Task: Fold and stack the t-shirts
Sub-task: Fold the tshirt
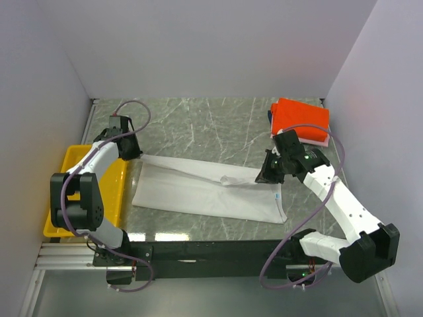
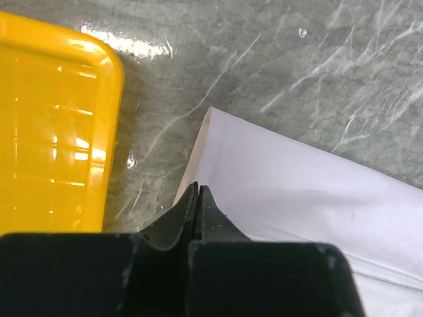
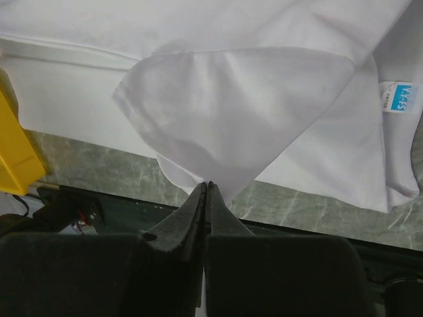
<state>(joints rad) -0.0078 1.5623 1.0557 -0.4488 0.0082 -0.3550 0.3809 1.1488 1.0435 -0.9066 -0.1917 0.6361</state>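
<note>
Marbled green bench (image 1: 198, 125), white walls, and the white t-shirt (image 1: 205, 191) lies stretched between both sets of fingers. The right fingers (image 3: 195, 211), pressed together, pinch a raised flap, seemingly to carry it over for a fold. The left fingers (image 2: 188, 211), also closed, appear to nip the far edge as an anchor, beside the yellow tray (image 1: 69, 158). Off the right fingers' tips sits a light-blue neck label (image 3: 400, 97), its lettering unreadable. Beyond them waits a folded orange-red shirt (image 1: 301, 119).
</note>
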